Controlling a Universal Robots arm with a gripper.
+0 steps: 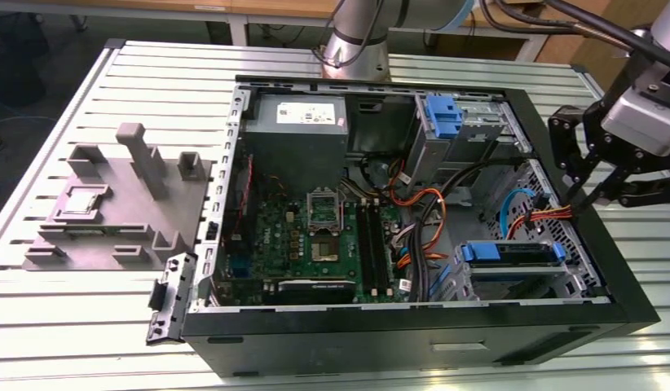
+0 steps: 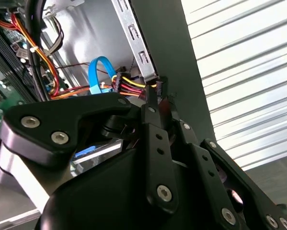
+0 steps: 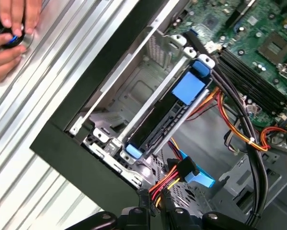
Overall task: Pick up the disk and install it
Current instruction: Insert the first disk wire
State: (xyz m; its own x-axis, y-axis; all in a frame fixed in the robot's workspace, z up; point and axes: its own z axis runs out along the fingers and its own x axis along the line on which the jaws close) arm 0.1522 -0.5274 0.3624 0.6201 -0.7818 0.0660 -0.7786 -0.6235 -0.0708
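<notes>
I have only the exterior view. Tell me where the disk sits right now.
Observer: In the first wrist view the disk sits between the metal rails of the bay in the case's corner, with blue tabs at both ends.
Operator: Now report what is nearest the robot's hand.
Observer: In the first wrist view the robot's hand is right by the red and yellow cables beside that bay. I cannot tell whether it touches them.
Operator: Report anything outside the case.
Observer: A person's hand is on the table beside the case wall, around something small and dark.
</notes>
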